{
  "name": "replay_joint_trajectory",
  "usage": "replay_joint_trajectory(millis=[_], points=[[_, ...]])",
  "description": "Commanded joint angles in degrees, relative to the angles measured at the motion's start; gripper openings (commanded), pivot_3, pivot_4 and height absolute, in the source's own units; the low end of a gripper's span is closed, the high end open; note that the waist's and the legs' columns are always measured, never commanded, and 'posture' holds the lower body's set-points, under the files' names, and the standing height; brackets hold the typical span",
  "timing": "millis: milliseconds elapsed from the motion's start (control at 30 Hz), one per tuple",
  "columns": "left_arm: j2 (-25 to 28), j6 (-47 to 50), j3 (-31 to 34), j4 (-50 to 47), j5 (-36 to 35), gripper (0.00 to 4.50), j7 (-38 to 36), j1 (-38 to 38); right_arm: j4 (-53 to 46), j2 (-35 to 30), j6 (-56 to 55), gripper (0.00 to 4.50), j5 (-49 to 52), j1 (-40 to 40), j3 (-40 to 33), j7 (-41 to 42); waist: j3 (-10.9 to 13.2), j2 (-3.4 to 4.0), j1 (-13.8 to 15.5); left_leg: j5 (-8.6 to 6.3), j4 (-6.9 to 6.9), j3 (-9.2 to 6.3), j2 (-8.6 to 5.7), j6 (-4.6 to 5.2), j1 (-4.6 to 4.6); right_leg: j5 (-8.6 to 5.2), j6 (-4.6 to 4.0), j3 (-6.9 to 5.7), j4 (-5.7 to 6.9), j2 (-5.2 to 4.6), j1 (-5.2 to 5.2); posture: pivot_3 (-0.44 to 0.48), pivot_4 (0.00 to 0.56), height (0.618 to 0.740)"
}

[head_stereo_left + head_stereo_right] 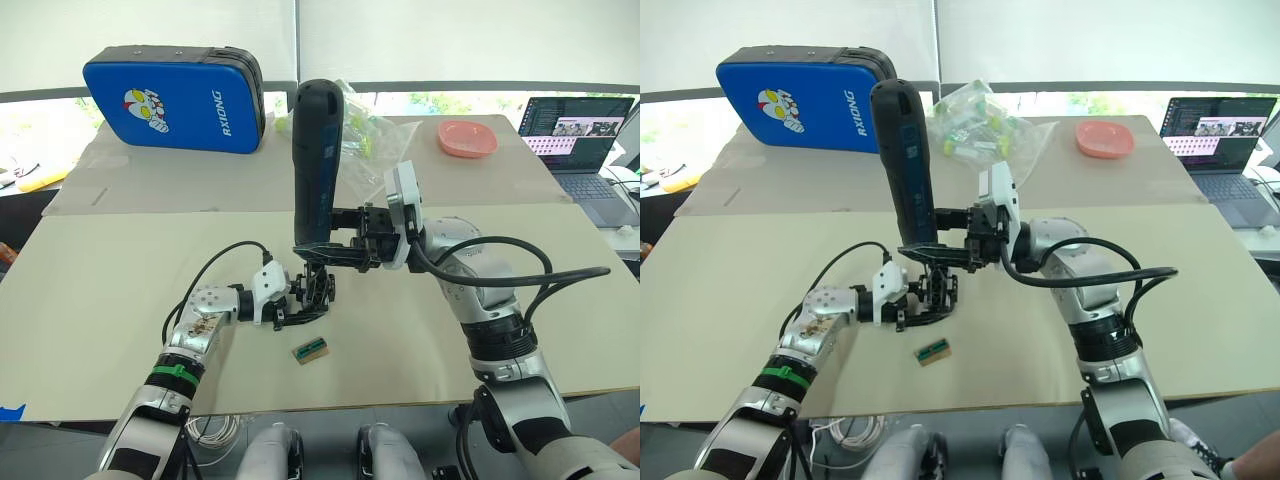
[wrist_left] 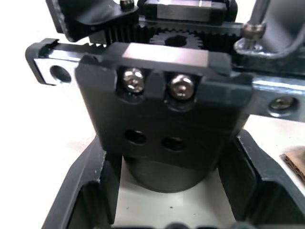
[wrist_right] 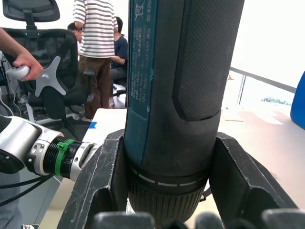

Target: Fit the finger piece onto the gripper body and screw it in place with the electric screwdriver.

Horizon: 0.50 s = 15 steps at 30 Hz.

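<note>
- The gripper body (image 1: 312, 292) sits on the tan table (image 1: 100, 300) just below the centre of the left eye view, gripped at its round base by the left gripper (image 1: 290, 300); in the left wrist view the 2 fingers (image 2: 90, 191) close against either side of that base (image 2: 162, 162), with 2 silver screw heads (image 2: 181, 87) and 2 empty holes showing on the black plate above it.
- A small tan-and-green block (image 1: 310, 350) lies on the table just below the body, apart from it, nearer the bottom of the frame.
- The electric screwdriver (image 1: 316, 165) stands almost upright at the centre, its thin end pointing down at the body; whether the bit touches is hard to tell.
- The right gripper (image 1: 335, 245) reaches in from the right and is clamped on the screwdriver's lower barrel; the right wrist view shows its fingers (image 3: 102, 176) pressed against both sides of the barrel (image 3: 171, 95).
- I cannot pick out the finger piece as a separate part.
- Further back, a clear plastic bag (image 1: 975, 125) lies at upper centre.
- A blue case (image 1: 175, 100) is at the upper left, a pink dish (image 1: 467, 137) at the upper right, and a laptop (image 1: 580, 135) at the far right edge.
</note>
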Motion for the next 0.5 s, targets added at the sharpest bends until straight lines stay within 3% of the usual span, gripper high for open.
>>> replay_joint_trajectory(millis=[33,500], points=[[-0.04,-0.45,-1.29,1.22,1.49,2.32,-0.02,0.65,-1.47,0.11,-1.21,1.97,-0.79,-0.5,0.26,-0.33,0.0,0.0,0.0,0.0,0.0,0.0,0.0,0.01,0.0,0.0,0.0,0.0,0.0,0.0,0.01,0.0,0.15,0.74],[-0.11,1.75,-1.25,0.51,1.24,2.32,0.46,1.2,-0.38,1.04,-4.0,1.97,-4.3,2.58,2.75,-1.91,-0.2,-0.01,-0.1,-0.07,0.0,-0.01,0.01,0.11,0.16,0.0,0.0,0.0,0.01,-0.01,0.13,0.0,0.15,0.74]])
